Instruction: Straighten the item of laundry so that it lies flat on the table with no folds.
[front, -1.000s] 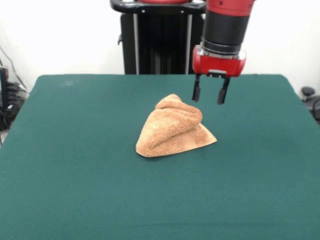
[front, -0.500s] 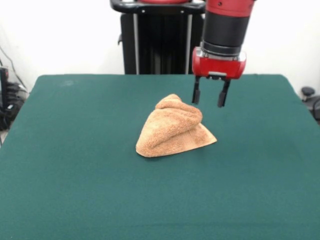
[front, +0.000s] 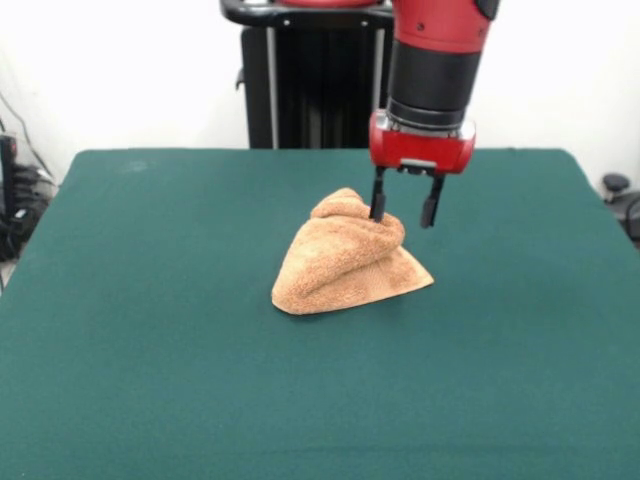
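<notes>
One bunched towel sits on the table; the gripper, jaws spread and empty, should pinch its top fold, not the bulk.

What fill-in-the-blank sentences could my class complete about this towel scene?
1. The towel lies in a bunched heap, not ____.
2. The tabletop is dark ____.
3. The gripper hangs over the towel with its fingers ____.
4. The arm above the gripper is ____ and black.

Missing words: flat; green; open; red
</notes>
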